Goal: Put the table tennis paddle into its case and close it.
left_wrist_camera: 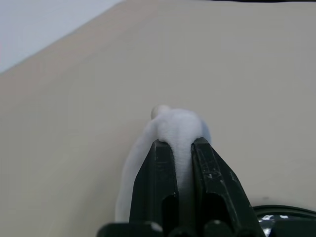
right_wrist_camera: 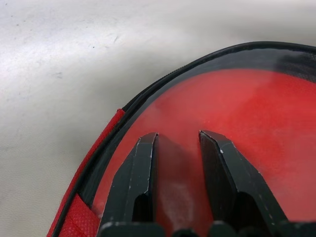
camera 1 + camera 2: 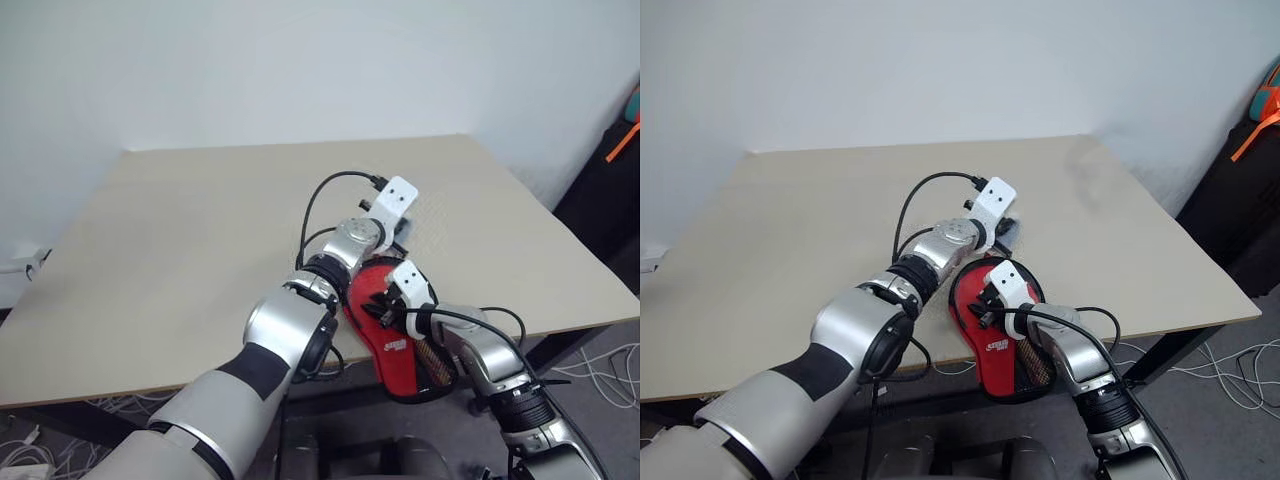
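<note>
Your case lies at the near edge of the table, its handle end hanging past that edge toward you, so there is no tabletop room behind the right gripper; ahead of both grippers and off to the left the beige top runs wide and bare to the far edge by the white wall. The table tennis paddle sits inside the case, directly under your right gripper: its red rubber shows through the clear plastic half, the small white logo and the brown wooden handle lie on the near side of the gripper, toward the table edge. Your right arm comes up from the lower right, wrist bent so the gripper points down and leftward onto the clear cover; its two black fingers stand a narrow gap apart, tips on or just above the plastic, and you cannot tell that they pinch anything. The black piped rim curves just ahead of those tips, with a strip of red fabric showing outside it. Your left arm reaches across from the left, forearm over the far side of the case, wrist angled slightly downward. Your left gripper is closed tight on a small white soft-looking tab, which bulges out past the fingertips and trails a pale strip along one finger; in that wrist view a bit of the case's dark rim lies beside the gripper's base.
</note>
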